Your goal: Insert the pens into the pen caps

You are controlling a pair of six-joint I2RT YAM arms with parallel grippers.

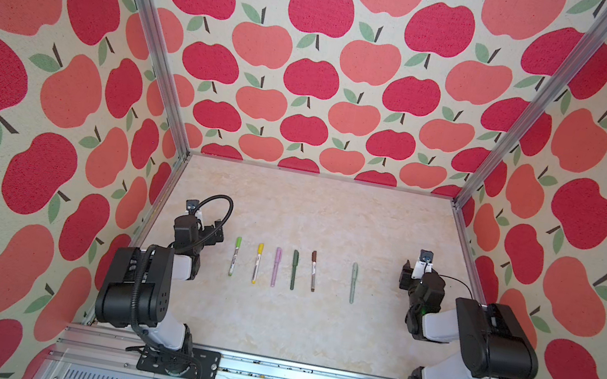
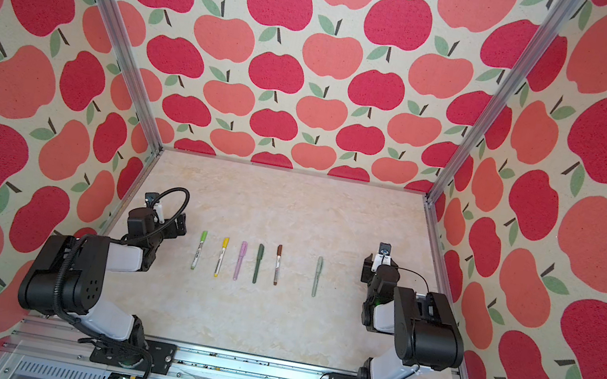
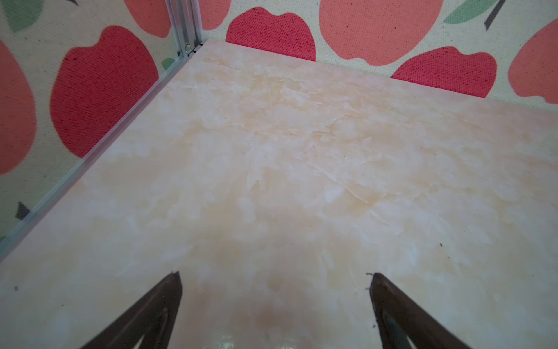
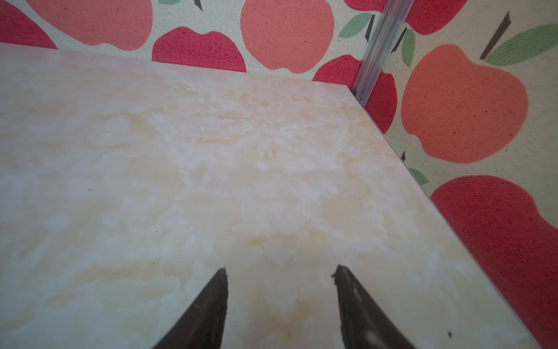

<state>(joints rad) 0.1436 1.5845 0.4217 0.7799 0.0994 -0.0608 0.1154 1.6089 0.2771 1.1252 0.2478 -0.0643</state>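
Six pens (image 1: 294,270) lie in a neat row on the pale marble-look table (image 1: 315,209), all pointing away from my base, in both top views. Each wears one of the caps (image 1: 238,242) on its far end.

Reading from my left, they are the lime-capped pen (image 1: 234,256), the yellow-capped pen (image 1: 257,263), the pink pen (image 1: 276,267), the dark green pen (image 1: 294,270) and the brown-capped pen (image 1: 313,271). The sage pen (image 1: 353,283) lies alone, set apart toward my right.

My left gripper (image 3: 276,276) hangs above the table's left side, near the lime-capped pen but not touching it. Its jaws are spread wide, with only bare table between them.

My right gripper (image 4: 280,269) hangs by the right edge, well apart from the sage pen. Its jaws are parted too, less widely, and they hold nothing.

Walls (image 1: 317,54) printed with red and coral apples close in the table on three sides.
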